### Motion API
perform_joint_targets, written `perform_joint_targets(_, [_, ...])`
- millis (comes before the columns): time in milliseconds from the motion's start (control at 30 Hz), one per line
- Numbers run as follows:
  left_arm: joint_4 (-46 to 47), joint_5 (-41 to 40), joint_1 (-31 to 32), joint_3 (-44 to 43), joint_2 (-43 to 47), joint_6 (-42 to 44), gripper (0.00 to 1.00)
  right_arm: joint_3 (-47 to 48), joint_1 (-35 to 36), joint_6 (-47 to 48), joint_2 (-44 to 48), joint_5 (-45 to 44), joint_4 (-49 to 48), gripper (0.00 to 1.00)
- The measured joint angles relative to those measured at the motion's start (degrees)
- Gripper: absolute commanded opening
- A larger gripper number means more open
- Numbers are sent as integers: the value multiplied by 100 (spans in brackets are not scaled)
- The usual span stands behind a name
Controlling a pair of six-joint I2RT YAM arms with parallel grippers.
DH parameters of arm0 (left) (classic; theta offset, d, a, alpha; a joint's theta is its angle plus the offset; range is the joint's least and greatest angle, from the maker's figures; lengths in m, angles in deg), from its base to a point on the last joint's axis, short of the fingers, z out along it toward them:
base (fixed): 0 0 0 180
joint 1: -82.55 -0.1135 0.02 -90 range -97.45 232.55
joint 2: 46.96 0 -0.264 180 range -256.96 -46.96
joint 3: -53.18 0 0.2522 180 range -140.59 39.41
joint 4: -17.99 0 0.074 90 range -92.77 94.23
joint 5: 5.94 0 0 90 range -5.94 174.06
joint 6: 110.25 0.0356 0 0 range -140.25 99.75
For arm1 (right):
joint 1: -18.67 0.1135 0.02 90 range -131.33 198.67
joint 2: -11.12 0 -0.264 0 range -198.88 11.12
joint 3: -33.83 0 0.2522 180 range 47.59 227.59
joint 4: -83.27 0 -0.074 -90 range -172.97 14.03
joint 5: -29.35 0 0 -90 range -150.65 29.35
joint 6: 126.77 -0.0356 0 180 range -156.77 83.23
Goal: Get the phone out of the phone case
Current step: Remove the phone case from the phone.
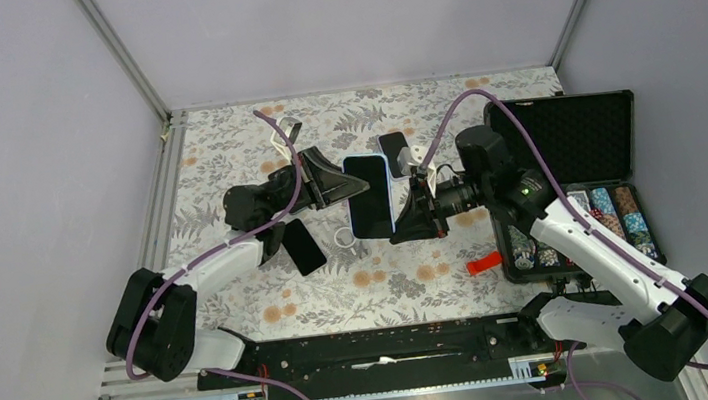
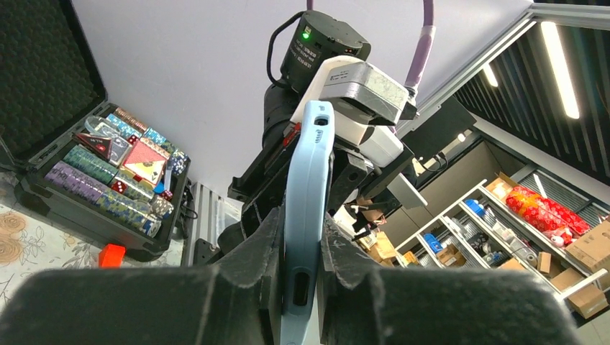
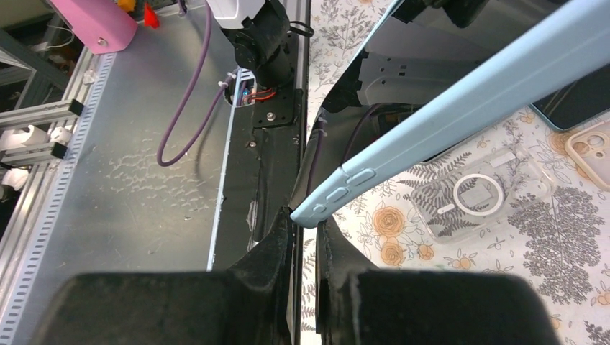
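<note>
A phone in a light blue case (image 1: 369, 195) is held above the floral table between both grippers, screen up in the top view. My left gripper (image 1: 349, 188) is shut on its left long side; in the left wrist view the case (image 2: 309, 172) stands edge-on between the fingers (image 2: 252, 251) of the left gripper (image 2: 299, 219). My right gripper (image 1: 404, 217) pinches the case's lower right corner. In the right wrist view that corner (image 3: 320, 207), by the side buttons, sits between the tips of the right gripper (image 3: 308, 219). The phone is still in the case.
A bare black phone (image 1: 303, 246), a clear case (image 1: 347, 236) and a pale case (image 1: 393, 145) lie on the mat. An open black chip case (image 1: 579, 179) stands at the right with a red piece (image 1: 483, 264) beside it. The clear case (image 3: 471, 198) lies under the held phone.
</note>
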Motion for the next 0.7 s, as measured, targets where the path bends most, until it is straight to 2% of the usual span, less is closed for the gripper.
perform_joint_targets(400, [-9,2,2,-33,-39,50,0,15,74,446,144,-415,203,0])
perform_joint_targets(533, [-61,-9,70,-66,-76,-372,0,96,76,984,46,-758,431,0])
perform_joint_targets(700, [-61,20,155,-70,-103,-595,0,122,79,1196,-55,-1005,490,0])
